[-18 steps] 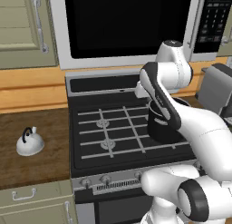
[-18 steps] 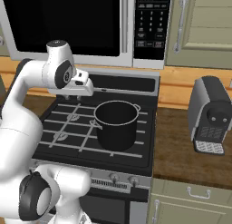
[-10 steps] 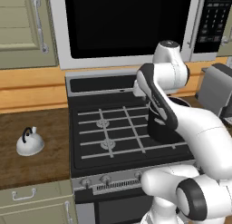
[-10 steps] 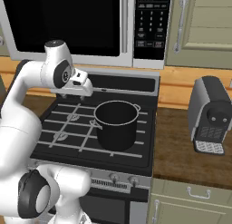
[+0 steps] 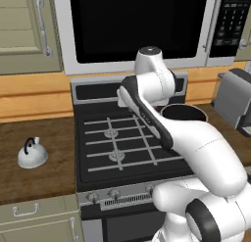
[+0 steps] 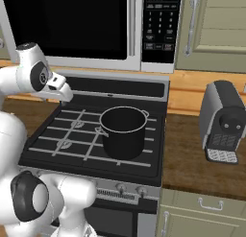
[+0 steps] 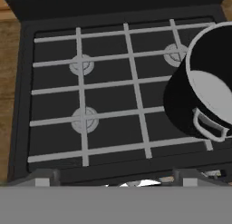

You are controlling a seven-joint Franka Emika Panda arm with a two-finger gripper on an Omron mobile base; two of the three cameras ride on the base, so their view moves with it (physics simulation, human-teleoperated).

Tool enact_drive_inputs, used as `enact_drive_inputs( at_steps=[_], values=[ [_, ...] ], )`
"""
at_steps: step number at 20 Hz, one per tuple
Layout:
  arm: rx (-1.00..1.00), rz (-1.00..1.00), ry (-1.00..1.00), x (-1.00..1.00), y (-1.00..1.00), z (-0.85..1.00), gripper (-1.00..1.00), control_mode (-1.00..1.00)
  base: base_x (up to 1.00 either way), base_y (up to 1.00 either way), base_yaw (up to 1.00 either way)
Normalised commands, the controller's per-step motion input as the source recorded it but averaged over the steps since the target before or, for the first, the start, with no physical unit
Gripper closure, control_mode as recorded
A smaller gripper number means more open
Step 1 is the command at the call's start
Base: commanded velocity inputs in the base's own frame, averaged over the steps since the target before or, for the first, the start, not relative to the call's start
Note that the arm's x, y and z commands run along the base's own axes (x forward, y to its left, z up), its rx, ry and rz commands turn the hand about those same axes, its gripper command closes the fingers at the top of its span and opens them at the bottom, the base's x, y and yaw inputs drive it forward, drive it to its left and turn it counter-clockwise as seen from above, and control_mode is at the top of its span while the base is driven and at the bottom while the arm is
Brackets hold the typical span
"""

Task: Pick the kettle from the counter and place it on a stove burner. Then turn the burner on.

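Note:
The small white-silver kettle point(image 5: 33, 155) with its black arched handle stands on the brown counter point(image 5: 49, 180), left of the stove and far from my arm. In the hand view my gripper point(image 7: 115, 178) is open, its tips wide apart at the bottom with nothing between them. It hangs above the stovetop and looks down on the left stove burners point(image 7: 84, 119) under pale grate bars. These burners point(image 5: 116, 156) are bare. In the left base view my arm reaches over the back middle of the stove.
A big black pot point(image 6: 123, 132) sits on the right side of the black stovetop point(image 6: 43, 154). Knobs point(image 5: 113, 193) line the stove front. A coffee machine point(image 6: 223, 121) stands on the right counter, and a microwave point(image 6: 72, 25) hangs above.
My arm has swung left over the stove, toward the kettle's side, uncovering the pot in the left base view. The kettle and the pot have not moved.

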Motion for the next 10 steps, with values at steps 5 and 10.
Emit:
enact_drive_inputs(
  at_steps=[5, 10],
  values=[
    [0.03, 0.07, -0.01, -0.50, 1.00, -0.06, -1.00, -1.00, 0.00, 0.00, 0.00],
    [0.10, 0.15, -0.02, -0.19, 1.00, -0.14, -1.00, -1.00, 0.00, 0.00, 0.00]
  ],
)
